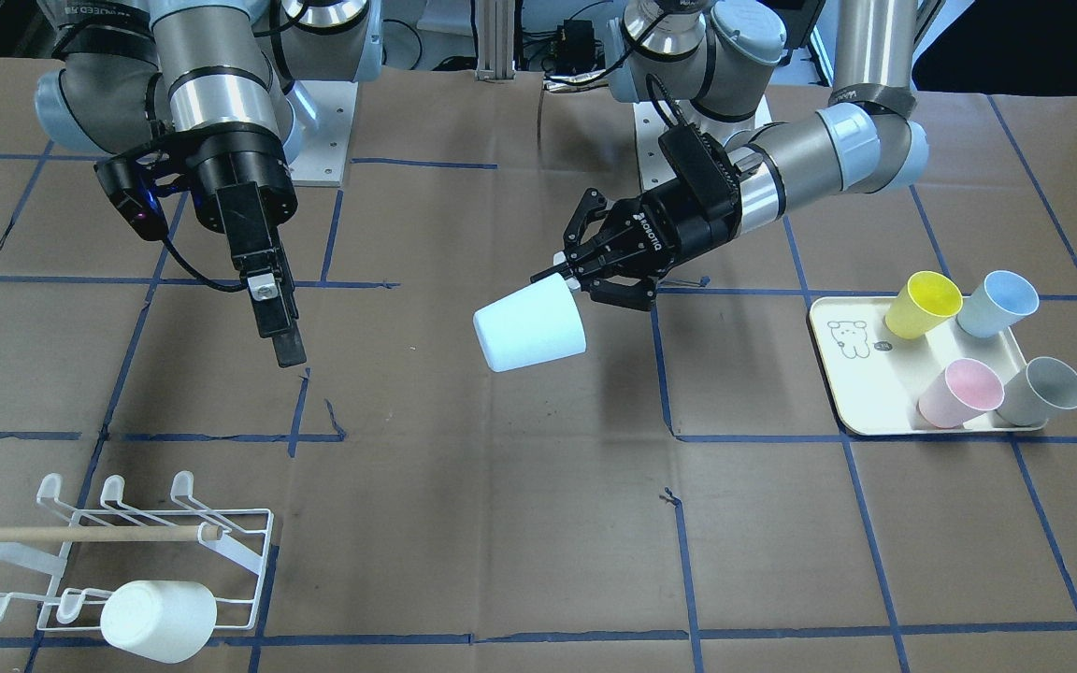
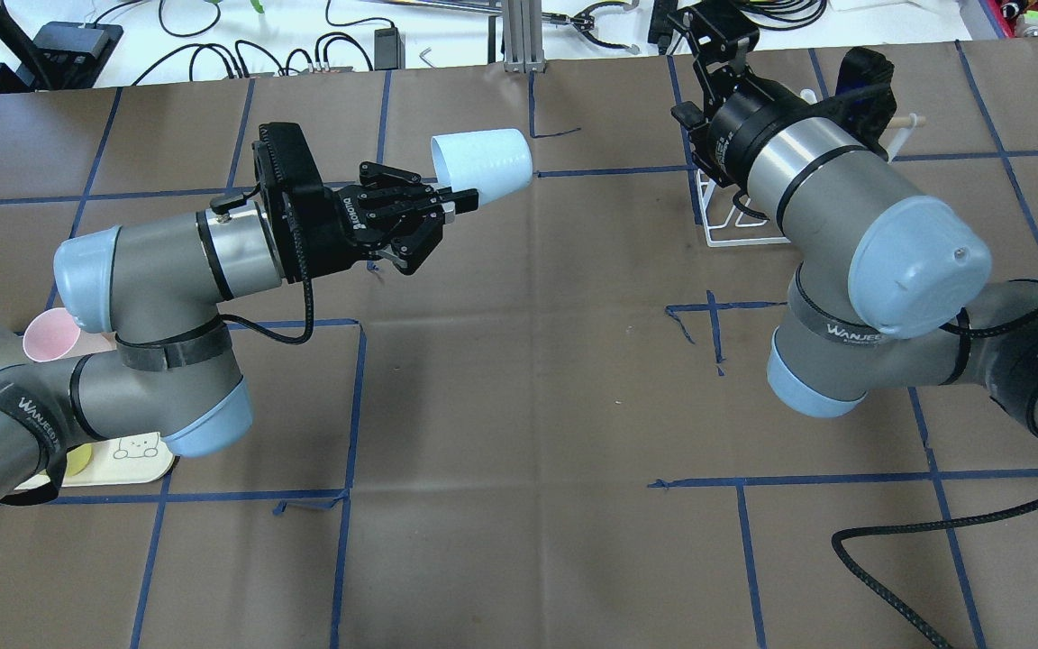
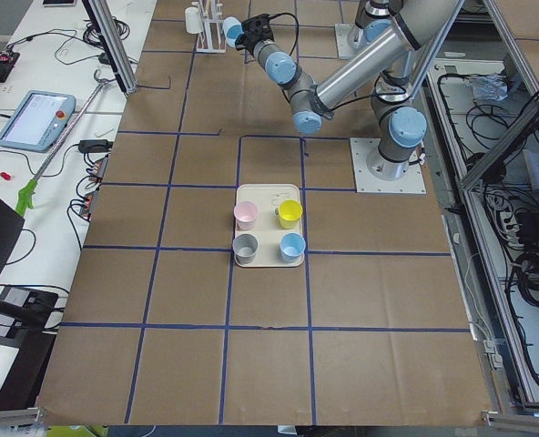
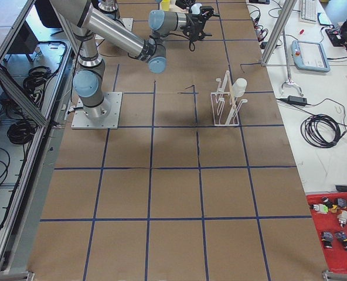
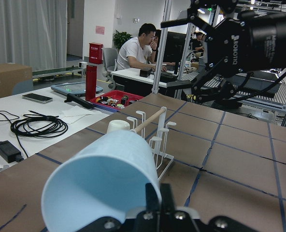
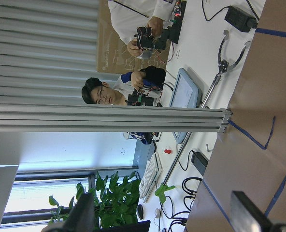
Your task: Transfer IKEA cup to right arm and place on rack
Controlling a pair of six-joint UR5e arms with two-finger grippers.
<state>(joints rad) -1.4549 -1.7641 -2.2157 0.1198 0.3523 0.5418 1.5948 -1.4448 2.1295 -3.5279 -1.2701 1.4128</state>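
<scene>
— Where do we find the pale blue tapered plastic cup [image 1: 529, 327]?

— We see it clear of the table, lying on its side in the air near the middle, with its base turned toward the right arm's side. The left arm's black two-finger tool [image 1: 568, 271] is clamped on its rim, one finger inside the mouth and one outside.

— And the right arm's black two-finger tool [image 1: 288, 348]?

— It is held nearly level over the brown paper-covered table [image 1: 501, 523], well apart from the cup and with nothing in it. In its wrist view we see the fingertips spread wide.

— What about the small white wire rack with the wooden dowel handle [image 1: 80, 535]?

— It stands near the table's long edge on the right arm's side, across from the robot and well apart from both tools. A white plastic cup [image 1: 160, 622] sits mouth-down at one end. We think it is seated on a prong, though the hook itself is hidden.

— And beyond that?

— On the left arm's side a cream rectangular tray [image 1: 861, 374] carries a yellow cup [image 1: 922, 304], a blue cup [image 1: 997, 304], a pink cup [image 1: 959, 393] and a grey cup [image 1: 1043, 391], all upright.
</scene>
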